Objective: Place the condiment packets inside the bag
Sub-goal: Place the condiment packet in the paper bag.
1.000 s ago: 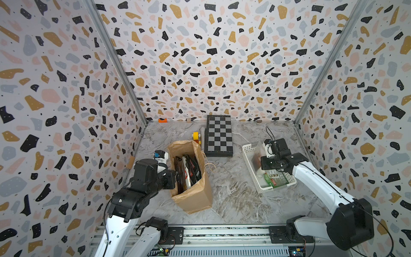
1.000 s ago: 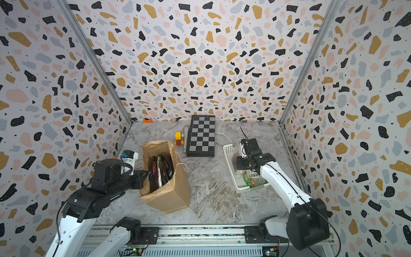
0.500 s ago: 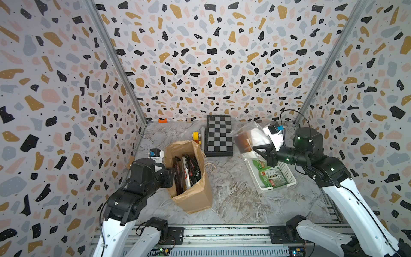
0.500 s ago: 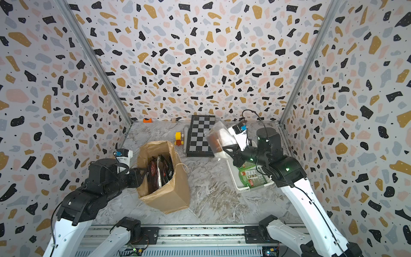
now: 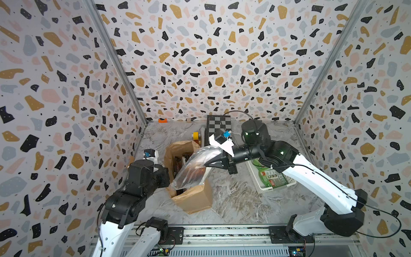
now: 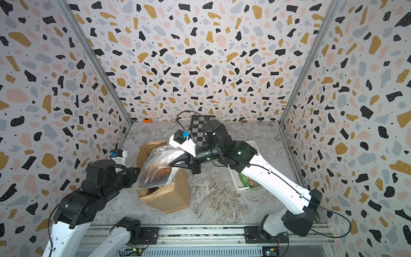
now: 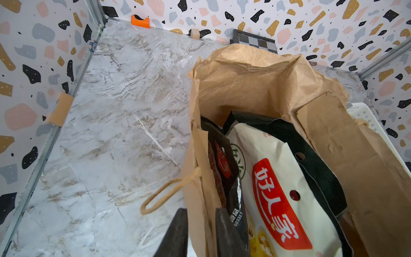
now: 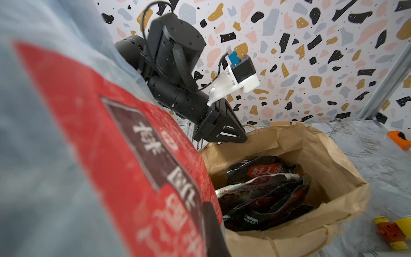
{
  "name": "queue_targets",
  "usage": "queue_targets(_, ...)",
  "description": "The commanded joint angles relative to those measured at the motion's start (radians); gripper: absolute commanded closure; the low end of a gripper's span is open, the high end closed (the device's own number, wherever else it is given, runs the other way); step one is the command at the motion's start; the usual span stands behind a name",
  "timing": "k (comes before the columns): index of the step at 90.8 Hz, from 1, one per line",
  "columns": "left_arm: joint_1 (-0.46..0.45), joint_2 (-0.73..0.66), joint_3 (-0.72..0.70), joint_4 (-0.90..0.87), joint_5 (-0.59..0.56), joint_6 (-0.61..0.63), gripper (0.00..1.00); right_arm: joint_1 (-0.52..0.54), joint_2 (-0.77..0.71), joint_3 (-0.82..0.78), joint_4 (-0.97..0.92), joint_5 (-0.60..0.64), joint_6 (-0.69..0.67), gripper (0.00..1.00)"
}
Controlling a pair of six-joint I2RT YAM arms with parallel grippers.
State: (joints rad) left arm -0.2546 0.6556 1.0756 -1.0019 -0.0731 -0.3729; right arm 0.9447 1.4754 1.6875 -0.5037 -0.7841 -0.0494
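Two grippers share one job. On the left, the left gripper (image 7: 200,213) straddles the wall of the bag (image 5: 193,199) on its own side, one finger outside and one inside. Whether it pinches the paper I cannot tell. The bag stands upright with its mouth open, and at least three packets (image 7: 273,178) stand in it: one cream with a red label and two black ones.

Over the mouth hangs one silvery packet (image 5: 191,171), tilted and, as far as I can tell, not yet inside. Its upper edge is clamped in the closed right gripper (image 5: 206,165). It looks light, limp and slick, so it will likely sag and swing. A hold on the flat edge seems safest.

Further right, the white basket (image 5: 265,189) holds at least one green packet (image 5: 270,178); the arm hides the rest.
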Motion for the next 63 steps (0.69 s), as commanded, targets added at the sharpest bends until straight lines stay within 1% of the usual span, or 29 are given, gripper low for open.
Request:
queue_targets(1, 0.002, -0.018, -0.013, 0.007, -0.027, -0.014, 0.75, 0.014, 0.008, 0.078, 0.048, -0.017, -0.012, 1.00)
queue_targets(12, 0.004, -0.015, -0.023, 0.018, -0.013, -0.027, 0.77, 0.031, 0.044, 0.097, 0.032, -0.002, -0.006, 1.00)
queue_targets(20, 0.008, -0.011, -0.031, 0.032, 0.012, -0.038, 0.78, 0.040, 0.068, 0.113, 0.020, 0.063, 0.041, 1.00)
queue_targets(29, 0.019, -0.007, -0.043, 0.048, 0.034, -0.047, 0.80, 0.043, 0.081, 0.145, -0.003, 0.150, 0.177, 1.00)
queue_targets(36, 0.031, -0.003, -0.046, 0.050, 0.049, -0.047, 0.84, 0.047, 0.065, 0.127, 0.040, 0.172, 0.315, 1.00)
queue_targets(42, 0.044, -0.002, -0.046, 0.051, 0.064, -0.047, 0.90, 0.065, 0.046, 0.100, 0.087, 0.167, 0.385, 1.00)
queue_targets(49, 0.057, -0.007, -0.048, 0.059, 0.093, -0.054, 1.00, 0.101, 0.027, 0.092, 0.104, 0.224, 0.439, 1.00)
queue_targets(56, 0.063, -0.018, -0.046, 0.074, 0.133, -0.075, 1.00, 0.116, 0.025, 0.093, 0.114, 0.299, 0.519, 1.00)
queue_targets(58, 0.063, -0.021, -0.046, 0.081, 0.148, -0.080, 1.00, 0.142, 0.028, 0.095, 0.118, 0.308, 0.546, 1.00)
queue_targets(63, 0.063, -0.029, -0.048, 0.095, 0.176, -0.101, 1.00, 0.161, 0.034, 0.103, 0.123, 0.348, 0.611, 1.00)
